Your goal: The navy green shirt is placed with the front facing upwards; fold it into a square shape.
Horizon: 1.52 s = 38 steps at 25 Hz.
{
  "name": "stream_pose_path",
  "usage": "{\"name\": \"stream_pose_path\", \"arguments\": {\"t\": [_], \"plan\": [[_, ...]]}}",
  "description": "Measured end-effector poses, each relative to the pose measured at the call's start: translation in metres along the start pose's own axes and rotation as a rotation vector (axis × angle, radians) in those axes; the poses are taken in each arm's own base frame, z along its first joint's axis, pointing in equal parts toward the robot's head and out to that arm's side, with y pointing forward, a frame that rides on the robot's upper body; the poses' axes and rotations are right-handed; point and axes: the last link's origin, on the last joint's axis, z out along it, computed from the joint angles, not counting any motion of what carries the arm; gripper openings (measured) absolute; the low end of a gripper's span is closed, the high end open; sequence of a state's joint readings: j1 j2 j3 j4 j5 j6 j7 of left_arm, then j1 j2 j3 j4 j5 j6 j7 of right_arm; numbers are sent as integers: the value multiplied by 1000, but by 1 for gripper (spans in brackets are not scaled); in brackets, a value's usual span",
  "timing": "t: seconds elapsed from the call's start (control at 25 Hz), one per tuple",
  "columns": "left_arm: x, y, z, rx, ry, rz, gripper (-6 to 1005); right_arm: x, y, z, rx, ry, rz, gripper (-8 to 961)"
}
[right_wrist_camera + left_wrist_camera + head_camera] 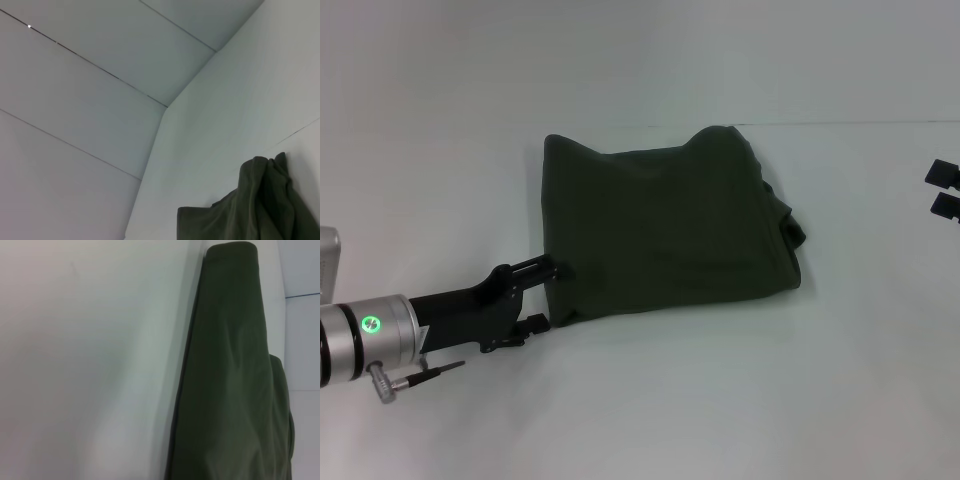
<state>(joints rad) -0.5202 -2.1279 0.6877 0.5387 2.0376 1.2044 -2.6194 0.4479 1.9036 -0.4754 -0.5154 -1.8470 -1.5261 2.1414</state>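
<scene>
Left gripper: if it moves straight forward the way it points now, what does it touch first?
Probably the navy green shirt: the left gripper already sits at its near-left corner, pointing into the fabric.

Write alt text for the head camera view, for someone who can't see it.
A navy green shirt, folded into a rough square, lies on a white table. The left gripper reaches in from the left with its fingers at the shirt's near left corner. The right gripper sits apart at the picture's right edge.

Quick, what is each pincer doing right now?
Left pincer: open, at the navy green shirt's near-left corner.
Right pincer: off to the right, cannot be told.
</scene>
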Motion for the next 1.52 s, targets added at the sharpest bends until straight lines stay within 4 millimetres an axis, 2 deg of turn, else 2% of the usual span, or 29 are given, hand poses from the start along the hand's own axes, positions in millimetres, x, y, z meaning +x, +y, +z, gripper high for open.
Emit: {"name": "stream_pose_path", "arguments": {"t": [0.28, 0.64, 1.52], "plan": [[-2, 3, 6, -4, -17, -18, 914, 0, 0, 0, 0, 0, 0, 854], [2, -1, -5, -39, 27, -57, 896, -1, 0, -1, 1, -8, 1, 854], [-1, -5, 0, -10, 18, -143, 852, -2, 1, 1, -3, -6, -3, 854]]}}
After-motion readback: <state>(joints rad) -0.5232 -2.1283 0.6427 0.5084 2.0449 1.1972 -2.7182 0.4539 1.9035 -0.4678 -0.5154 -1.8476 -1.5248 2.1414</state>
